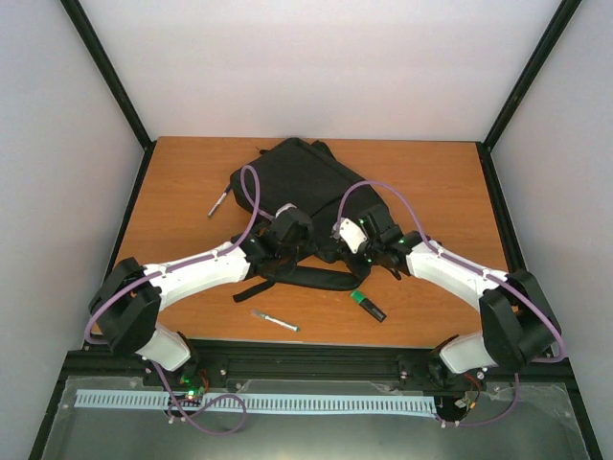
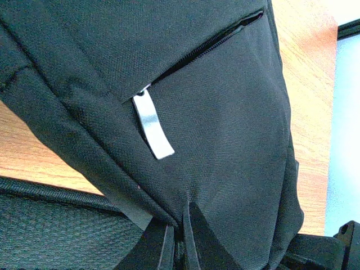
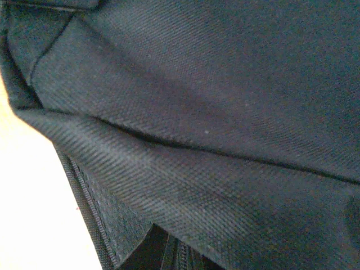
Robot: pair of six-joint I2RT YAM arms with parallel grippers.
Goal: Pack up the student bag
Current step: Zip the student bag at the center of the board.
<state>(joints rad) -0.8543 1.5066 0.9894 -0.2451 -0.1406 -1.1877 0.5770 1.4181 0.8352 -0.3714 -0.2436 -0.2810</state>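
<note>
Pinched between the pressed-together fingers of left gripper: seam fold of large black fabric student bag, lying mid-table toward the far side.
Right gripper likewise closed, pressed into bag cloth, hold unclear. Not yet packed, loose on brown wooden table: green-and-black marker near right, slim white pen near centre, small grey pen left. Packing judged barely begun.

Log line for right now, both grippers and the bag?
left gripper: shut on student bag | right gripper: shut against student bag, hold unclear | pocket zip: open | green marker, two pens: on table
</note>
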